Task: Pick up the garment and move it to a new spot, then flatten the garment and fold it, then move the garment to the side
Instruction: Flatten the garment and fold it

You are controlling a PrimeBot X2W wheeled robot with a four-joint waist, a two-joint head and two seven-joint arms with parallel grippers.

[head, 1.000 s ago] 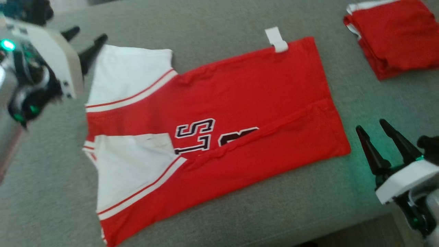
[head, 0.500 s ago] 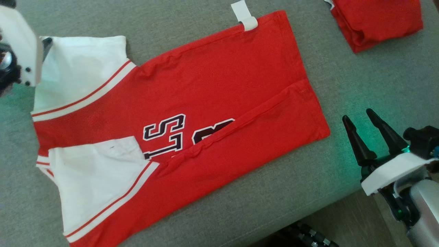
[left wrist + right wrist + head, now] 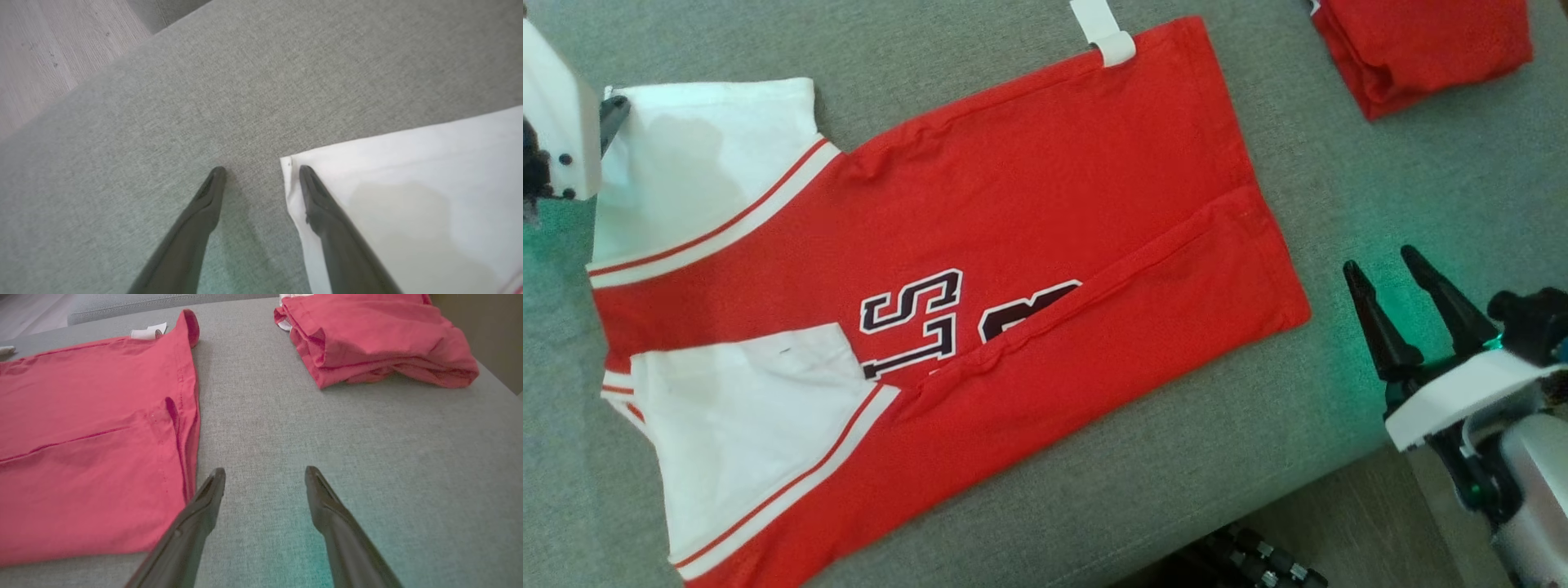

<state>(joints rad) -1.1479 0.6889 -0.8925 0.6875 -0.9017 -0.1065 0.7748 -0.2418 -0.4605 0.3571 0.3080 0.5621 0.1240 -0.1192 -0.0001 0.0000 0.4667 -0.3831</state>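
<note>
Lying flat across the grey upholstered surface [image 3: 1372,163], the garment [image 3: 1029,204], a red jersey with white sleeves, is seen partly folded: its near long edge is turned over onto the body, so the dark lettering [image 3: 931,318] is half covered and cannot be read in full. The jersey's bottom corner is cut off by the lower edge of the head view, and a white tag [image 3: 1107,37] on the far long edge is clipped by the upper edge. The left gripper [image 3: 259,171] is largely cut off at that view's left border, where little beyond its white housing is shown beside the upper sleeve [image 3: 703,147]. More is given by the left wrist view: the jaws are spread wide, one finger over the very corner of the white sleeve, the other over bare grey fabric, and nothing is gripped. Whether the tips touch cloth cannot be told. A patch of pale wooden floor [image 3: 49,53] is shown in that view's upper left corner. The right gripper [image 3: 1380,260] is held just off the jersey's hem end, jaws likewise spread and empty. In the right wrist view the doubled hem is seen from low down, and a second red garment [image 3: 380,339], folded into a pile, is shown more fully, well apart from the jersey; in the head view that pile is cut off at the upper right.
</note>
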